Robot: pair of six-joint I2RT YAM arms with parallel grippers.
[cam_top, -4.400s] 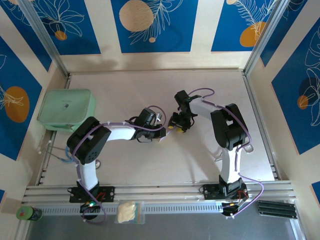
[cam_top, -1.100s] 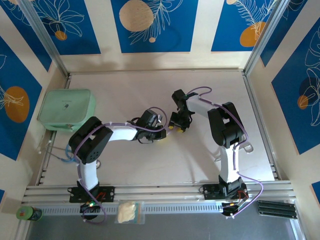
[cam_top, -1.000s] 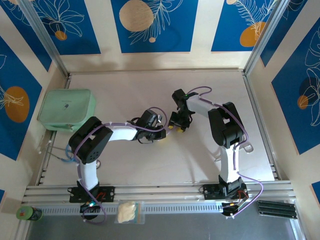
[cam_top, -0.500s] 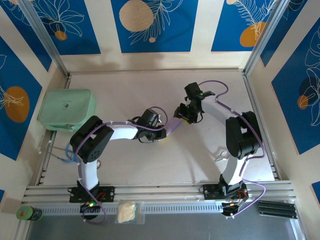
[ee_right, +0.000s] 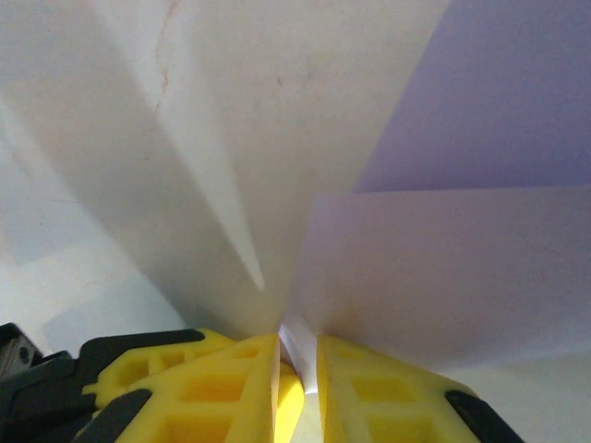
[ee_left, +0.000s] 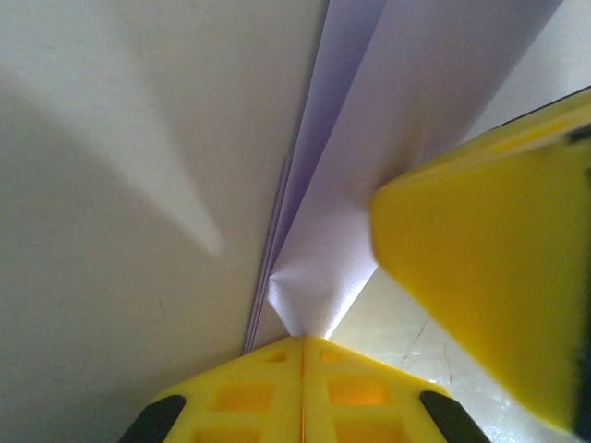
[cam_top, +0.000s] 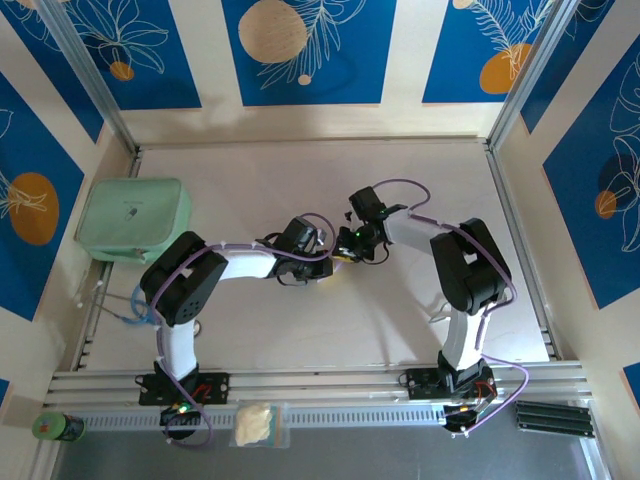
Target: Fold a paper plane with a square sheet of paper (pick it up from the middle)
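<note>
Right wrist view: folded paper (ee_right: 443,258) runs off top and right edges, whole shape can't tell. Right gripper (ee_right: 297,341) cut off by bottom edge, just yellow tips showing.
Left wrist view: paper runs off top edge, far end not seen. Left gripper (ee_left: 302,340) cut off at bottom. Right gripper's finger (ee_left: 489,277) big, fuzzy, cut off at right edge.
Top view: paper tucked under both grippers, too small to make out. Pale lump (cam_top: 255,424) by front rail, too small to tell what.

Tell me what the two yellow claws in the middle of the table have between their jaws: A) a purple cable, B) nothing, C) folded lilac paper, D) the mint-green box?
C: the left gripper has its jaws closed on the folded lilac paper; the right gripper's are still part open, with the paper's edge between them.
</note>
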